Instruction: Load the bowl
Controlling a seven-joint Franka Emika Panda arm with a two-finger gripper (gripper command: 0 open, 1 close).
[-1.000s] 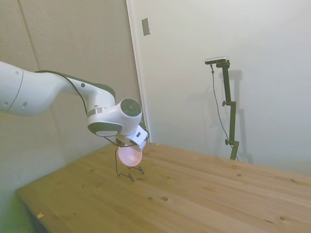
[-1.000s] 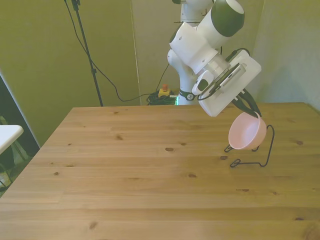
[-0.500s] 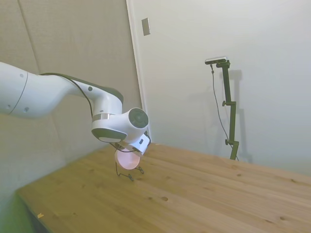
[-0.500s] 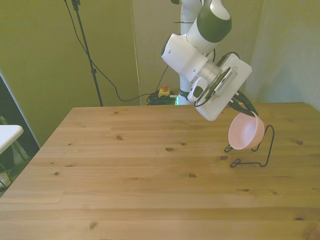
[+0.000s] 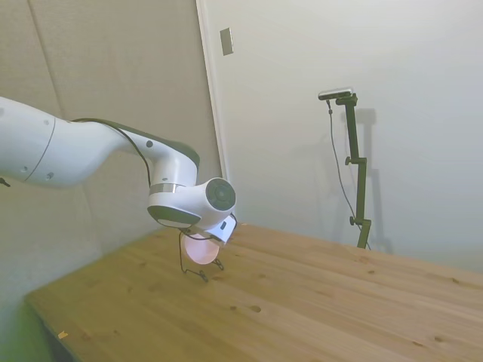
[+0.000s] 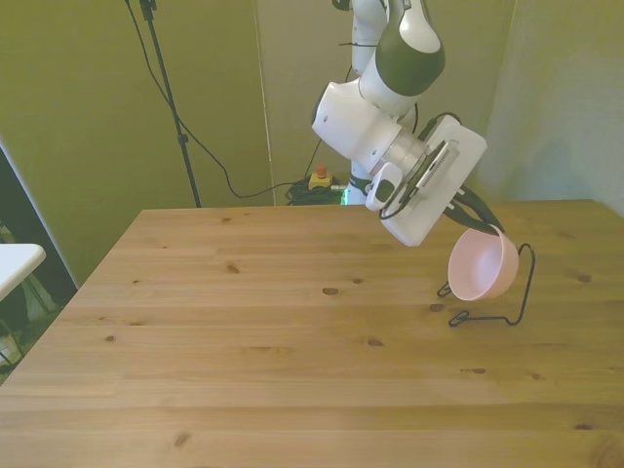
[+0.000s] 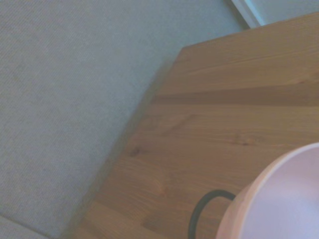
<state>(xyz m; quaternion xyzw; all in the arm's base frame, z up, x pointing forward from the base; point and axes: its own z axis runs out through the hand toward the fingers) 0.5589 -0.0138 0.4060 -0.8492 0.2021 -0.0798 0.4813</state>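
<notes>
**Pink bowl held at the wire rack**

The hand [image 6: 475, 216] is closed on the upper rim of the bowl [image 6: 481, 265], carrying it tipped on its side just above the black wire rack [image 6: 507, 297] near the tabletop [image 6: 244, 331] edge at the front view's right. The bowl looks light, stiff and smooth (plastic, likely slippery), so the thin rim is the sensible grip, squeezed gently while it settles into the rack.

A bare test room: plain walls [image 5: 317, 90], cables [image 6: 210, 156] trailing behind the hand [image 6: 478, 216], one wooden surface [image 6: 292, 361].
</notes>
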